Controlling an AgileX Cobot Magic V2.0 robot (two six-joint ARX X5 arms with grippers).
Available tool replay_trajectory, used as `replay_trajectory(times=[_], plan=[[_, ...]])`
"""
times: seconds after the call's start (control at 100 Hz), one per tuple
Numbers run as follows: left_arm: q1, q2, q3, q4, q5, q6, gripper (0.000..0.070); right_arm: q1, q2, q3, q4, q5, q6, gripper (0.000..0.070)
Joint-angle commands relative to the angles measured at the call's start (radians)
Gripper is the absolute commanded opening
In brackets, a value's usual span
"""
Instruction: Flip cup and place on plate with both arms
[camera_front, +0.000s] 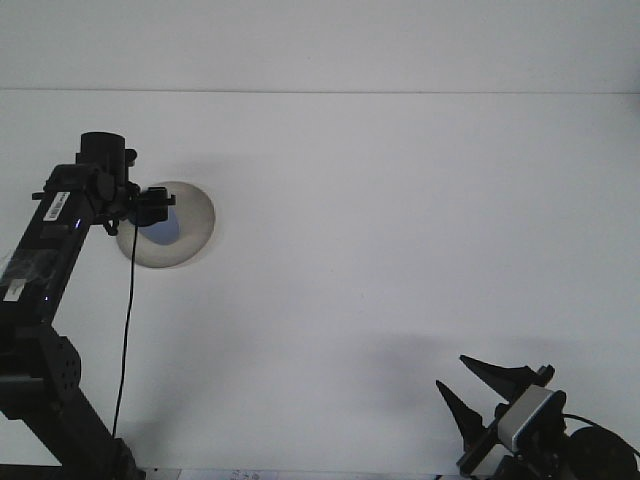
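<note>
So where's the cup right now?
In the front view, the cup is on the plate at the table's far left, right at the left gripper, far from the right gripper.

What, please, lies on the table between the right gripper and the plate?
Nothing: in the front view, only bare white table lies between the right gripper and the plate.

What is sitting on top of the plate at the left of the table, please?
A blue cup sits on the plate, toward its left side. The left gripper overlaps the cup's upper left, so its rim, which way up it stands, and the jaws' state cannot be seen.
</note>
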Motion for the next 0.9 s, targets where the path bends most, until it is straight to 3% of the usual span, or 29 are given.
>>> replay_trajectory(times=[0.0, 0.07, 0.27, 0.5, 0.72, 0.89], plan=[[0.001, -0.004, 0.039, -0.006, 0.024, -0.027, 0.0499, 0.008, 0.002, 0.004, 0.003, 0.002, 0.011, 0.0352], [0.001, -0.035, 0.055, -0.007, 0.056, -0.029, 0.0499, 0.008, 0.002, 0.004, 0.0, 0.002, 0.011, 0.0352], [0.001, -0.214, 0.063, 0.001, 0.057, -0.054, 0.0501, 0.008, 0.002, 0.004, 0.003, 0.005, 0.01, 0.0352], [-0.024, -0.55, 0.022, -0.04, 0.065, -0.055, 0.05, 0.008, 0.002, 0.004, 0.026, 0.08, 0.011, 0.0355], [-0.114, -0.986, -0.392, 0.158, 0.084, -0.116, 0.05, 0.008, 0.002, 0.004, 0.033, 0.152, 0.023, 0.0357], [-0.196, -1.293, -0.754, 0.23, 0.215, -0.222, 0.0499, 0.008, 0.002, 0.004, 0.038, 0.158, 0.022, 0.0357]])
